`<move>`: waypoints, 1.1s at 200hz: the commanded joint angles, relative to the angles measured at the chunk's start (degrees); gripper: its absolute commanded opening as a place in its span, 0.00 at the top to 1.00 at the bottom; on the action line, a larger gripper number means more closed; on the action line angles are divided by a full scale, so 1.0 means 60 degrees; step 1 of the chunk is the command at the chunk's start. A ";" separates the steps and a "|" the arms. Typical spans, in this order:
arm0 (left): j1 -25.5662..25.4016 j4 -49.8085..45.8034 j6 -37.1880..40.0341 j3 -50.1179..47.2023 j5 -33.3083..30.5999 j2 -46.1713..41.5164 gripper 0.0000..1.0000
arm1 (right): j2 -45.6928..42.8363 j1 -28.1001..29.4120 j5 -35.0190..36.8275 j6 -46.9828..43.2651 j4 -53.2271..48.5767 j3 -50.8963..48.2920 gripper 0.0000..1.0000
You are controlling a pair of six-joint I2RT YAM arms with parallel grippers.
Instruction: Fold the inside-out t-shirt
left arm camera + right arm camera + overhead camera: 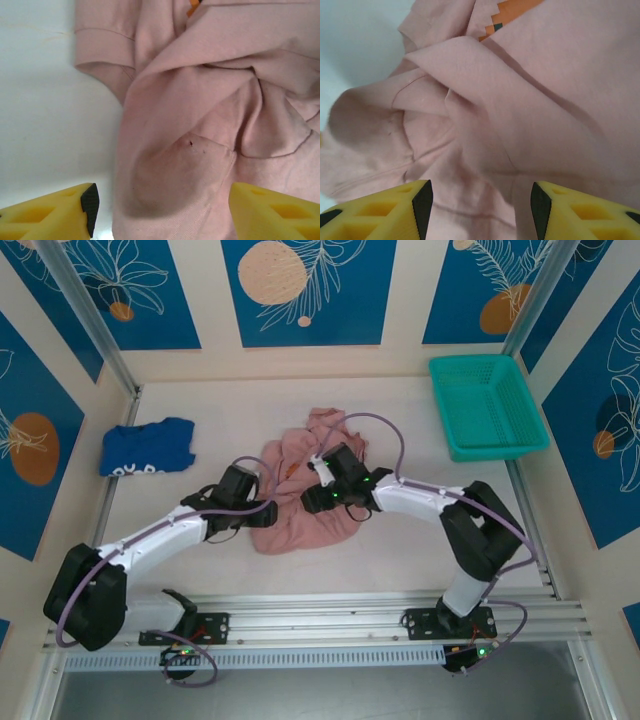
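Hovering over the crumpled inside-out t-shirt (291,527) at the middle of the table (410,550), my left gripper (161,205) and right gripper (481,202), both partly open and empty; step judged: flattening before folding; next move calls for pinching opposite edges.

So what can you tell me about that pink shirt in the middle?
The shirt is dusty pink, soft-looking fabric, crumpled in a loose heap on the table. A hemmed sleeve lies out to one side and a blocky orange print peeks between folds. The left gripper and right gripper hang open close over it; contact is unclear.
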 commanded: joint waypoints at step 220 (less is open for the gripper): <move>-0.0985 0.2002 0.1104 0.0774 0.1223 0.0310 0.32 | -0.1556 -0.2236 -0.4203 0.1237 -0.0789 0.0522 0.99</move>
